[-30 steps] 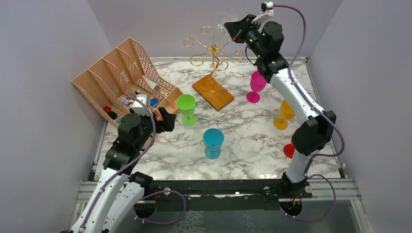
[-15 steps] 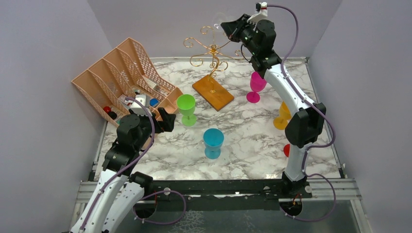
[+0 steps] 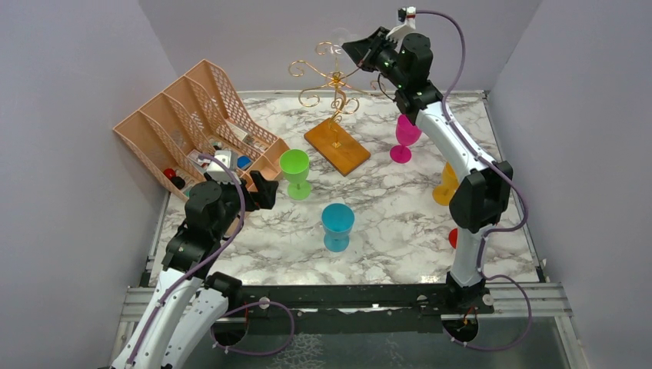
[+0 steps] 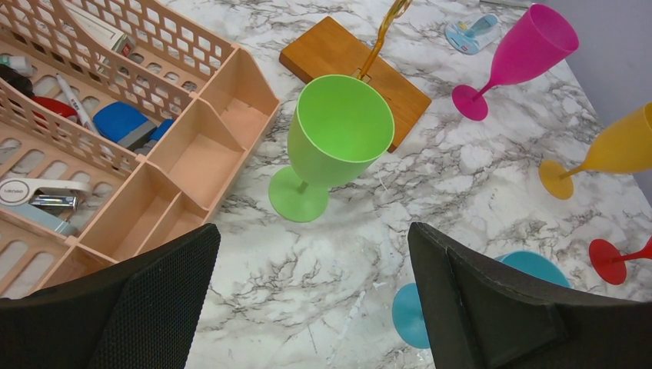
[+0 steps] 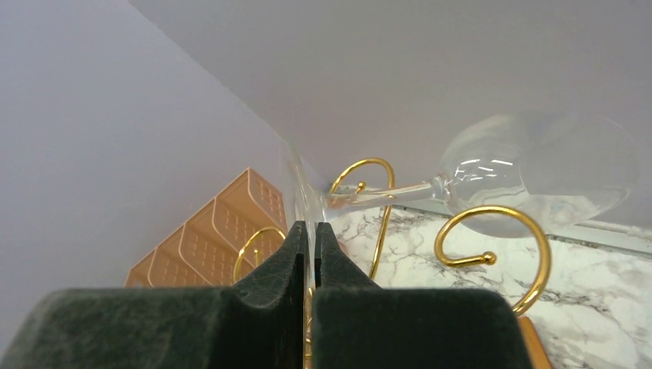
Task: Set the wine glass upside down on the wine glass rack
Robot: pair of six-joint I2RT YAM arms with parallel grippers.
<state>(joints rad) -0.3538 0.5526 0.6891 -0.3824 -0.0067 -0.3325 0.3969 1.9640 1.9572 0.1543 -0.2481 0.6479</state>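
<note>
nearest the arm bases, the left arm's fingers (image 4: 146, 300) stand wide apart with nothing between them, hanging above the white marble-patterned table (image 3: 400, 223). just beyond them a blue plastic goblet (image 3: 337, 223) and a lime-green plastic goblet (image 4: 338, 142) stand upright, the green one just beside the peach plastic mesh organiser (image 3: 188, 115). farther back stands the gold wire rack (image 3: 337, 144) with curled scroll arms on an orange-brown wooden base, and a pink plastic goblet (image 3: 405, 137) stands to its right. by the far wall, high over the table, the right arm's fingers (image 5: 261, 315) are pressed together on the foot of the clear wine glass (image 5: 538, 165). it lies on its side, bowl pointing away from the fingers, stem among the rack's upper curls. whether stem and wire touch cannot be told.
</note>
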